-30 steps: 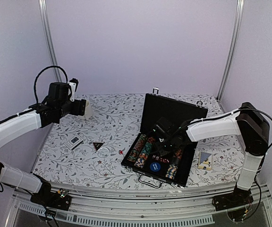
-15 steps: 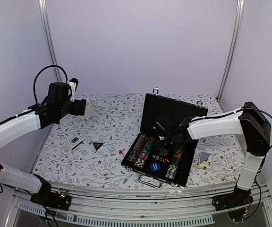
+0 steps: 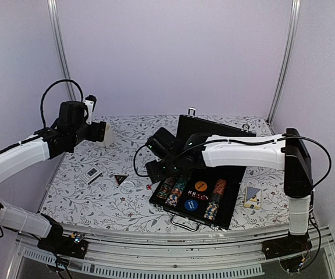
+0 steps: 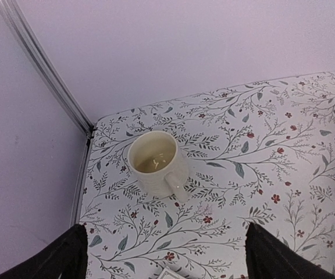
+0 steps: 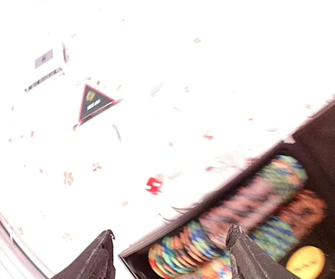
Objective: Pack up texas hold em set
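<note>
1. Left claw (image 4: 164,247): the fingers stand wide apart with nothing between them. Only the two dark tips show, at the bottom corners of the left wrist view. The claw hangs above the back-left part of the worktop (image 4: 284,133).
2. Cream mug (image 4: 156,161): upright on the worktop near the back-left corner, handle toward the camera, apart from the left claw. In the top view the head of the left arm covers most of it.
3. Right claw (image 5: 170,253): fingers spread, nothing pinched. It hangs over the left edge of the briefcase (image 3: 232,192), above the chip rows (image 5: 243,203). In the top view it is dark against the pale worktop, so its outline is easy to make out.
4. Briefcase: open on the right-centre of the worktop, lid (image 3: 214,129) raised at the back, metal handle (image 3: 185,222) at the near edge. The right arm crosses above the case and hides part of the interior.
5. Inside the case: the chip rows, an orange disc (image 3: 200,186) and a blue disc (image 3: 191,204). Small marks between the rows are too small to identify.
6. Outside the case, on the worktop:
   - red die (image 5: 154,185), just beside the left wall of the case;
   - black triangle (image 5: 95,102), farther left;
   - card deck (image 3: 92,173), left of the triangle;
   - second card box (image 3: 252,196), right of the case.
7. The right wrist view is washed out and blurred. The worktop pattern is nearly gone, the card deck is a faint outline, and the chip colours smear together.
</note>
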Motion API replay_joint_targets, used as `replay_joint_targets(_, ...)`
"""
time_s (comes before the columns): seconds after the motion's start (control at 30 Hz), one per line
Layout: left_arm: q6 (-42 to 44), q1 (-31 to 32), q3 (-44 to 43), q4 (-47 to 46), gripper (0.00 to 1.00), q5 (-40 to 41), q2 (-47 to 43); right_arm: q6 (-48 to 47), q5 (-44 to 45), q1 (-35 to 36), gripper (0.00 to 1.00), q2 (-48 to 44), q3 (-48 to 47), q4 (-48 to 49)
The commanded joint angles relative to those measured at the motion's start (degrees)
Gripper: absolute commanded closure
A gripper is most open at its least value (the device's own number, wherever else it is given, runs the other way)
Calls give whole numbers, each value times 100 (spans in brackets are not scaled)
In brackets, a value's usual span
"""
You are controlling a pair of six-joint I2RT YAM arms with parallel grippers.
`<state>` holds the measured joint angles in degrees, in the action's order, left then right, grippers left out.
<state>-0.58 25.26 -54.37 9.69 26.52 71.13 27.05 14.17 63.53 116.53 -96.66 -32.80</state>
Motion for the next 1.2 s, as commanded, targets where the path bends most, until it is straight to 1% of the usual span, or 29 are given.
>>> replay_joint_targets(0.0, 67, 93, 66, -135, 6, 117, -143, 218, -191, 102, 36, 772, -653, -369)
replay_joint_targets(0.13, 58, 101, 62, -139, 6, 150, -152, 266, -455, 132, 40, 1229, -1086, -386)
replay_joint_targets(0.5, 75, 120, 56, -123, 6, 163, -152, 23, -452, 125, 46, 2033, -1648, -416)
replay_joint_targets(0.67, 84, 129, 49, -117, 6, 169, -160, -32, -462, 130, 49, 2202, -1753, -416)
replay_joint_targets(0.77, 80, 129, 45, -113, 6, 162, -161, -79, -439, 126, 53, 2281, -1815, -435)
replay_joint_targets(1.17, 85, 138, 37, -106, 6, 153, -135, -188, -349, 126, 57, 2501, -1932, -432)
